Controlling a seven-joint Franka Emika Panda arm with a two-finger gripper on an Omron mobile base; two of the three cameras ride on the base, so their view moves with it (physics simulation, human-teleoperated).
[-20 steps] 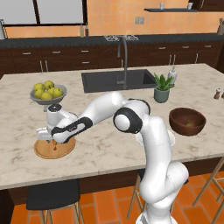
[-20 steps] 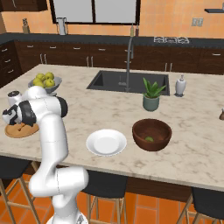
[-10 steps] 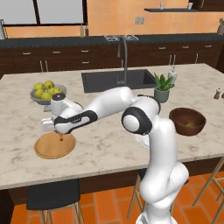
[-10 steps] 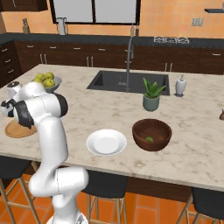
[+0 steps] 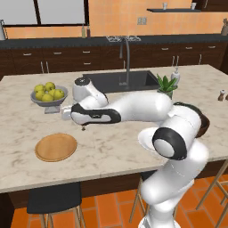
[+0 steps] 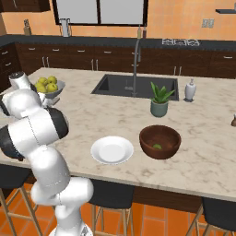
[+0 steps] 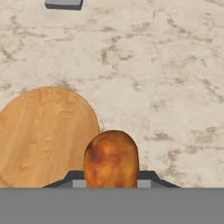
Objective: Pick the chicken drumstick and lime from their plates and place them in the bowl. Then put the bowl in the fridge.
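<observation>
My gripper hangs just above the counter, to the upper right of the tan wooden plate, which lies bare. In the hand view the gripper is shut on the orange-brown chicken drumstick, with the wooden plate below and to its left. The dark reddish-brown bowl stands on the right of the counter with the lime lying inside it. The glossy white plate sits bare just left of the bowl. My arm partly hides the bowl in the left base view. The fridge is out of view.
A grey footed fruit bowl heaped with yellow-green fruits stands behind the wooden plate. A sink with a tall tap, a potted plant and a soap bottle lie across the counter's middle and back.
The gripper has shut on the drumstick, lifted it off the wooden plate and carried it up and to the right, leaving that plate bare.
</observation>
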